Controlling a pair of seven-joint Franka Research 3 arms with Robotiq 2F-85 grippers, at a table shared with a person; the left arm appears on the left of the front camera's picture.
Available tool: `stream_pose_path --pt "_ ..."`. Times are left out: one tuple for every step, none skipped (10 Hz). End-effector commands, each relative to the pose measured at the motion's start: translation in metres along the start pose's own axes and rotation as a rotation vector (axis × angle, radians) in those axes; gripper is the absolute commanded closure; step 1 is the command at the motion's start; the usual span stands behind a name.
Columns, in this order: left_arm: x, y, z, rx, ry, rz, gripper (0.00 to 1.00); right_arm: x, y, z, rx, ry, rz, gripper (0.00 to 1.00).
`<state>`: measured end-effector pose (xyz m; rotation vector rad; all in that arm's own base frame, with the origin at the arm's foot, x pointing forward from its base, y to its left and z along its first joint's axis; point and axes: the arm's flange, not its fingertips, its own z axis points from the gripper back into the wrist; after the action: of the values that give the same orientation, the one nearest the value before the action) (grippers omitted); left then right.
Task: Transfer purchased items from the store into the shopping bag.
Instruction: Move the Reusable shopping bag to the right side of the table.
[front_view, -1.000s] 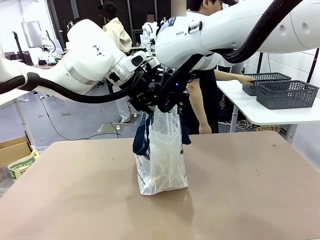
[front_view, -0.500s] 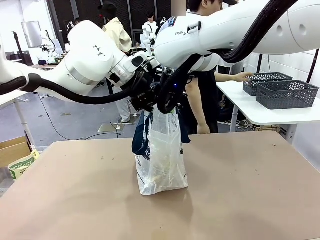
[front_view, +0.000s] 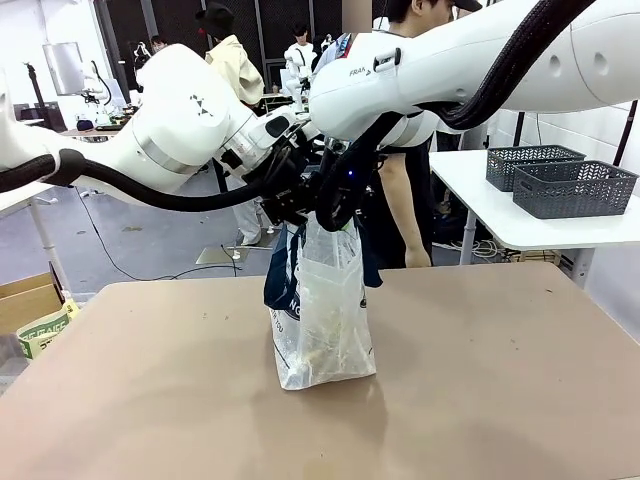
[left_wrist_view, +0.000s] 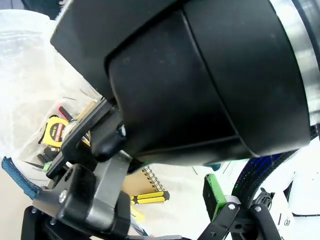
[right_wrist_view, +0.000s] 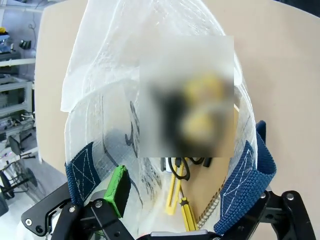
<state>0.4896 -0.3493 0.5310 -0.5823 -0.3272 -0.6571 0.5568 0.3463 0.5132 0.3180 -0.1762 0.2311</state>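
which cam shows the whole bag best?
Front view: the bag stands whole and upright on the table. Right wrist view looks down into its open mouth, blue handles at both sides. Left wrist view gives a patch of white plastic with tools inside.

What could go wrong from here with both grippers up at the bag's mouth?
1. The left gripper and right gripper crowd together over the shopping bag; a careless move could knock them together.
2. The navy handles lie against the right gripper's open fingers; pulling away may snag and tip the bag, spilling the purchased items.
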Motion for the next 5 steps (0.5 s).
stream_pose_path --pt "0.004 -0.017 -0.011 -0.004 -0.018 -0.016 0.0 0.001 0.022 -0.008 0.062 -0.003 0.003 0.0" --pt "0.002 -0.016 -0.003 0.005 -0.024 -0.015 0.0 -0.001 0.019 -0.002 0.062 -0.01 0.014 0.0" --pt "-0.001 -0.016 0.005 0.003 -0.025 -0.013 0.0 -0.004 0.016 0.006 0.066 -0.027 0.011 0.0" --pt "-0.004 -0.015 0.013 0.005 -0.031 -0.007 0.0 -0.006 0.012 0.015 0.071 -0.046 0.007 0.0" --pt "-0.007 -0.013 0.021 0.013 -0.03 0.006 0.0 -0.006 0.009 0.023 0.074 -0.062 -0.003 0.0"
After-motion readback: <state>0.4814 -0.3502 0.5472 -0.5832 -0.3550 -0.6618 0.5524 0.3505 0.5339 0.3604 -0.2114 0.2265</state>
